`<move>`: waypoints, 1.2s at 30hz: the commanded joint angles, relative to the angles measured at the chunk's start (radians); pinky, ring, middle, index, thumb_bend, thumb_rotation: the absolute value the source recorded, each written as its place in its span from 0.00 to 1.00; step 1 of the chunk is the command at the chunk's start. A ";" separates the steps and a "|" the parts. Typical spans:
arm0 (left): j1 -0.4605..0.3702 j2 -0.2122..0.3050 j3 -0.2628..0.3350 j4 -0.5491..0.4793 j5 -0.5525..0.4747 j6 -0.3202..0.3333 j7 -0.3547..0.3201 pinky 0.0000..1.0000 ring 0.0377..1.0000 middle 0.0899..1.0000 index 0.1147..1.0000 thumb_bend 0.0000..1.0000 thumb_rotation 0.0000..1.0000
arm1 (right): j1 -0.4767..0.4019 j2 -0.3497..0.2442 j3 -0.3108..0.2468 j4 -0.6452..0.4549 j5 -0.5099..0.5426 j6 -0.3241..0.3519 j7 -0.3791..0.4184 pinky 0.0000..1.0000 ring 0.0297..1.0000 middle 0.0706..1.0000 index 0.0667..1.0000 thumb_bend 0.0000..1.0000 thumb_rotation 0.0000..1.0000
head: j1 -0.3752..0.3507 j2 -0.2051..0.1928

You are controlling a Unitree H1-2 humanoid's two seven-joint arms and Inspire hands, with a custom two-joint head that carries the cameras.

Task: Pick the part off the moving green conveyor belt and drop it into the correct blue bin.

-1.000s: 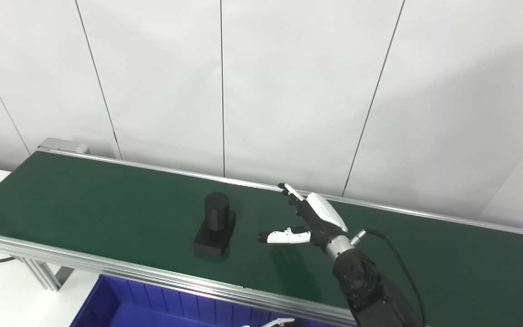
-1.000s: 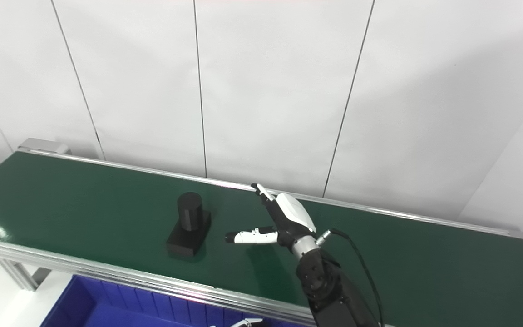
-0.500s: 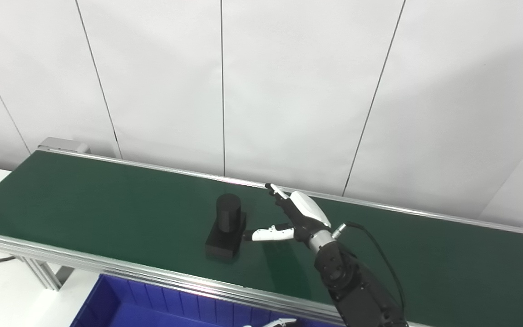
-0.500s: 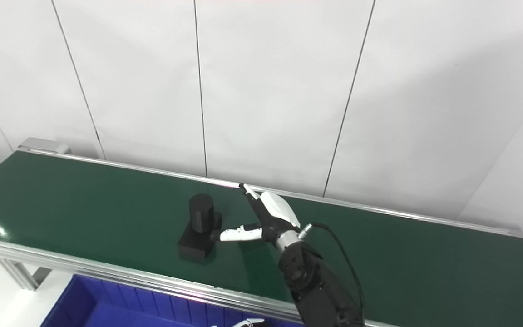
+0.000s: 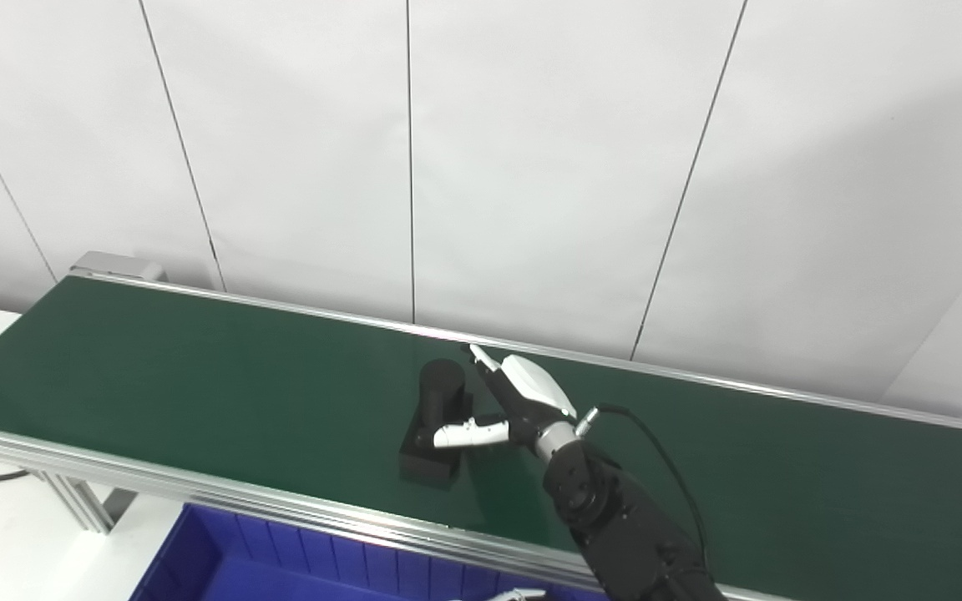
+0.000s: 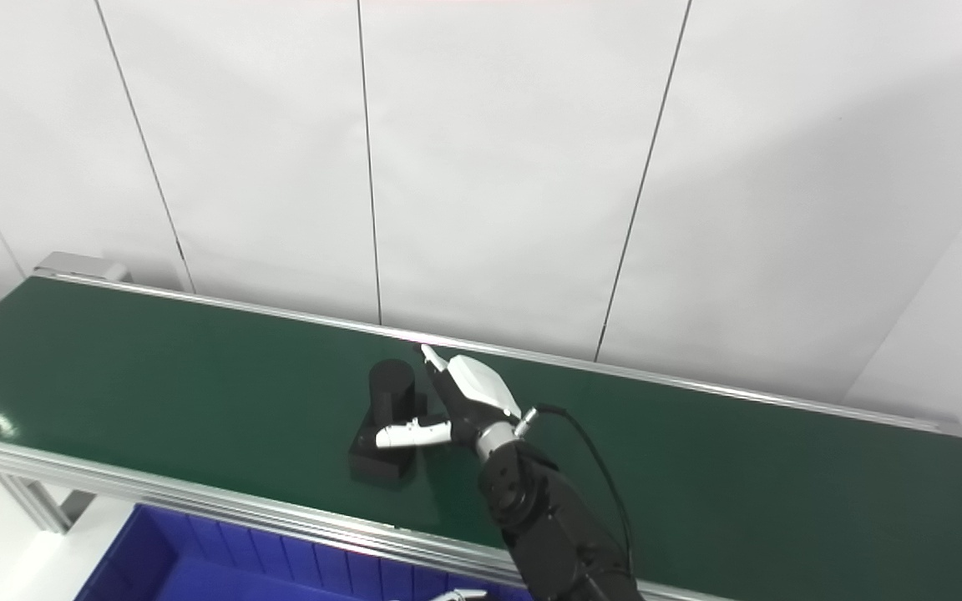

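Near the middle of the frame, on the green belt (image 5: 197, 376), the right hand (image 5: 508, 406) has its fingers (image 5: 482, 360) and thumb (image 5: 464, 433) spread around the black part (image 5: 437, 424), not closed on it. The part, a round post standing on a flat block, sits just left of the palm: the thumb lies across the block's near side and the fingers reach behind the post. By my reading this is the grasp step. Next the hand must close firmly on the post, then lift and carry it to the blue bin (image 5: 222, 568) at the lower left. Only a sliver of the left hand (image 5: 502, 594) shows at the bottom edge, so I cannot tell how it is held.
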State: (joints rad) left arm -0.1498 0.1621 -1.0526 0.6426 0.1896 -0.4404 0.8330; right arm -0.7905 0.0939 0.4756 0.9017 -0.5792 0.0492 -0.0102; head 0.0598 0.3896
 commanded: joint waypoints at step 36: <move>-0.008 0.021 -0.023 -0.049 0.024 -0.030 0.068 0.66 0.73 0.73 0.72 0.85 0.52 | -0.098 0.063 -0.058 0.337 0.078 -0.260 -0.402 0.27 0.31 0.44 0.46 0.52 0.00 | -0.040 0.013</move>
State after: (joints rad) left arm -0.1488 0.1786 -1.0793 0.6148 0.2063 -0.4405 0.8898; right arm -0.8595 0.1477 0.4211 1.2542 -0.5055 -0.1666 -0.3963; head 0.0215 0.4004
